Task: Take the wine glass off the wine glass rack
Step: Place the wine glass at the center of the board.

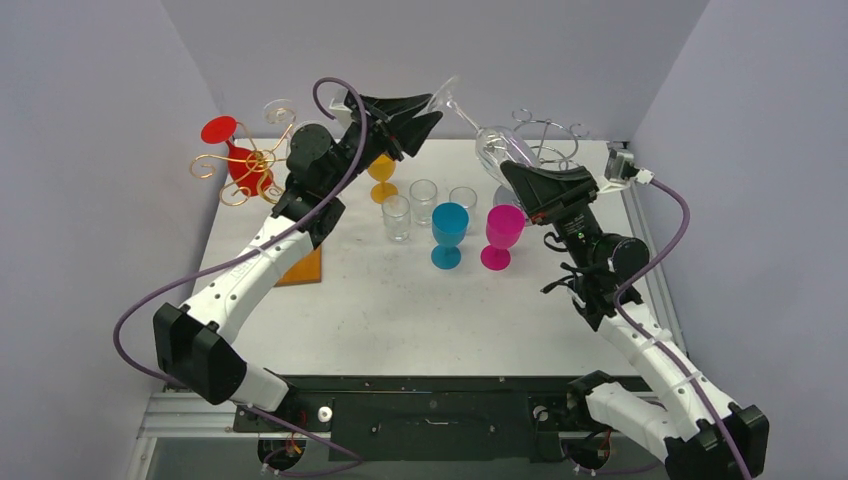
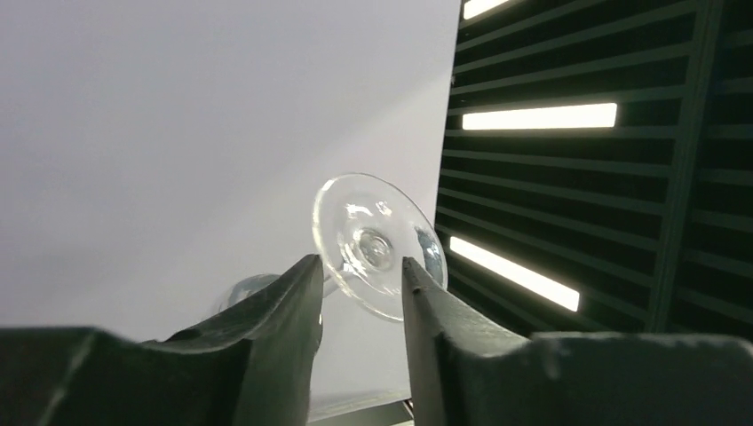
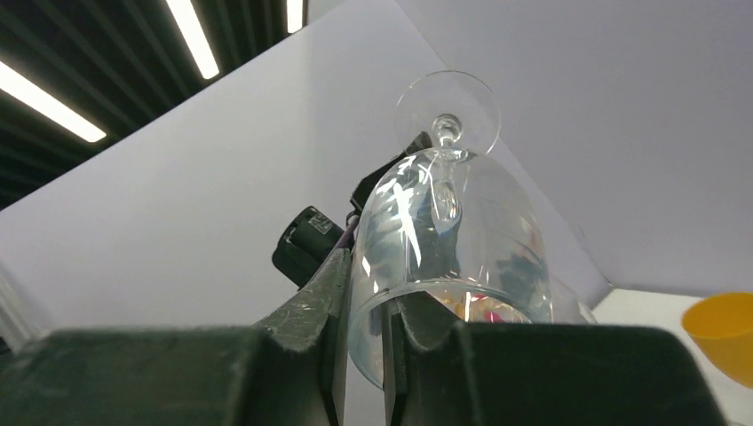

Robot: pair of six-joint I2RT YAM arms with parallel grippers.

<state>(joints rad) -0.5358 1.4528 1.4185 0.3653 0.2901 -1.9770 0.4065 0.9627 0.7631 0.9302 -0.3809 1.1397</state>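
A clear wine glass (image 1: 495,148) hangs tilted in the air above the table's back, with its foot (image 1: 446,93) pointing up and left. My right gripper (image 1: 517,173) is shut on the bowl's rim, one finger inside and one outside, as the right wrist view (image 3: 368,284) shows on the glass (image 3: 444,231). My left gripper (image 1: 430,110) is open at the foot. In the left wrist view (image 2: 360,266) the round foot (image 2: 373,240) sits just past the fingertips. The silver wire rack (image 1: 548,133) stands behind the right gripper, apart from the glass.
A gold wire rack (image 1: 243,165) at the back left holds a red glass (image 1: 243,170) and a clear one (image 1: 281,110). An orange glass (image 1: 381,172), three clear tumblers (image 1: 397,215), a blue goblet (image 1: 449,232) and a pink goblet (image 1: 502,235) stand mid-table. An orange board (image 1: 300,268) lies left.
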